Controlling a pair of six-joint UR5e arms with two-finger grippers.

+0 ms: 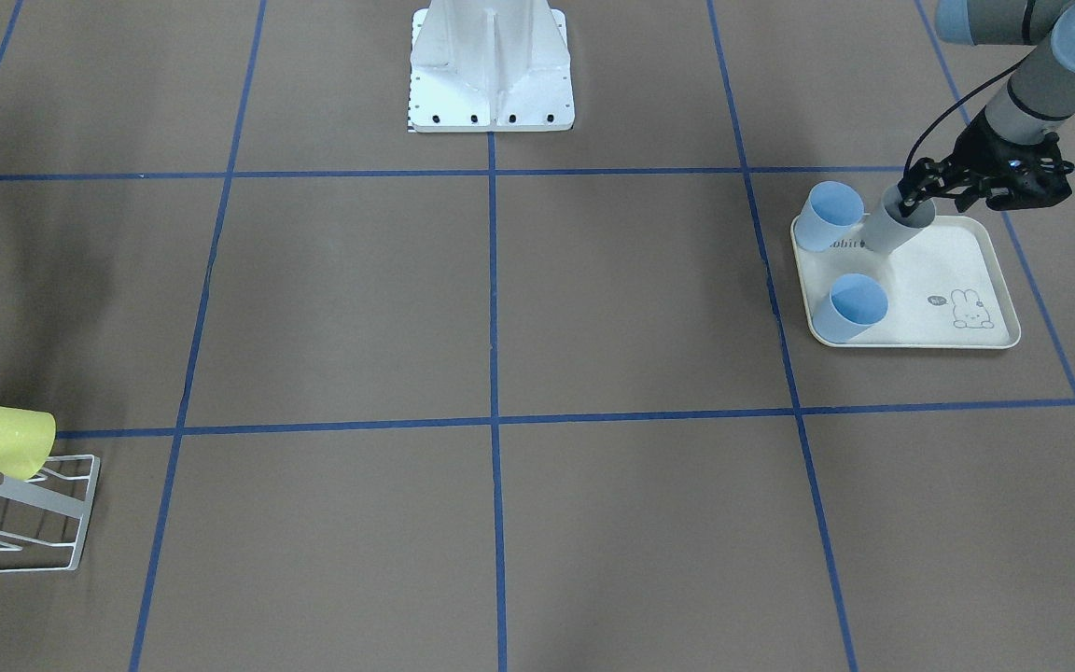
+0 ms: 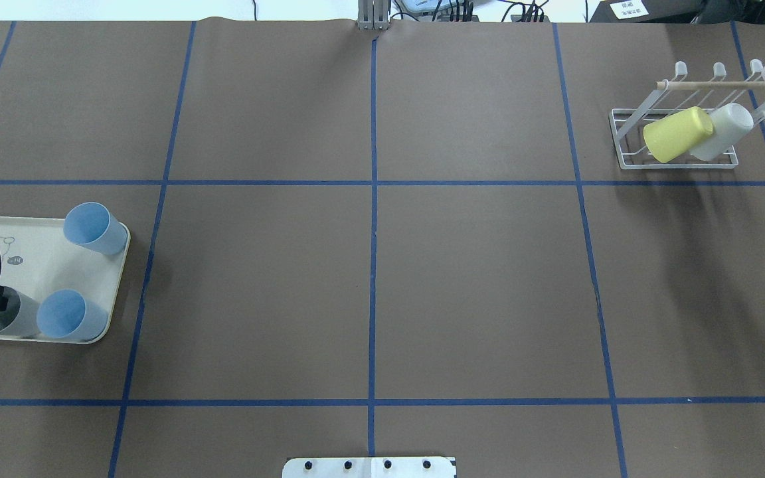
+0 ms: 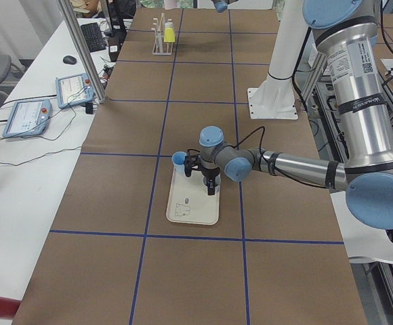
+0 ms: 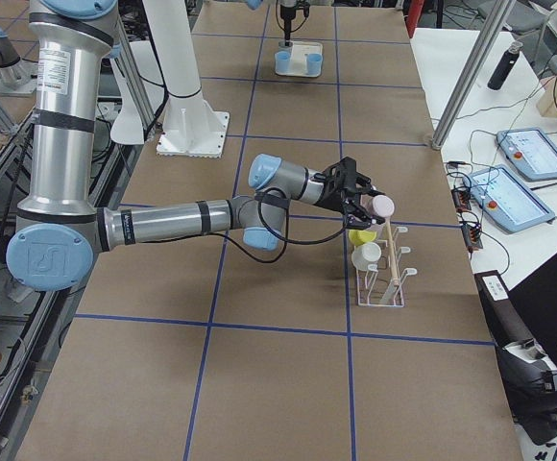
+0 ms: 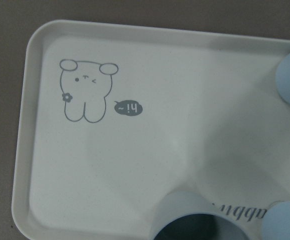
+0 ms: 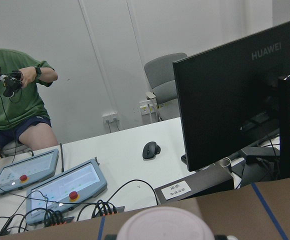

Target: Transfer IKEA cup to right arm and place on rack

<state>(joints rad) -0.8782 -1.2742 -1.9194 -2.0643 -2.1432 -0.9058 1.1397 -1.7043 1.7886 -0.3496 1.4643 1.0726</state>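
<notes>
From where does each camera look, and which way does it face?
Front-facing: across the table, facing the base; left end effector at tray.
Overhead: above the table, looking forward-down; base edge, rack.
Left: table's left end, along it; left arm near.
Right: table's right end; right arm near.
Left wrist: down on tray; no arm.
Right wrist: outward at monitor; no arm.
Shared: front-facing, overhead: tray, rack.

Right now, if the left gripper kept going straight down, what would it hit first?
The left gripper would probably meet the grey cup right beneath it, then the tray.

Brown blue-taped table (image 2: 369, 285) carries a cream tray (image 2: 30, 265), wire rack (image 2: 678, 165), robot base (image 1: 491, 93).
</notes>
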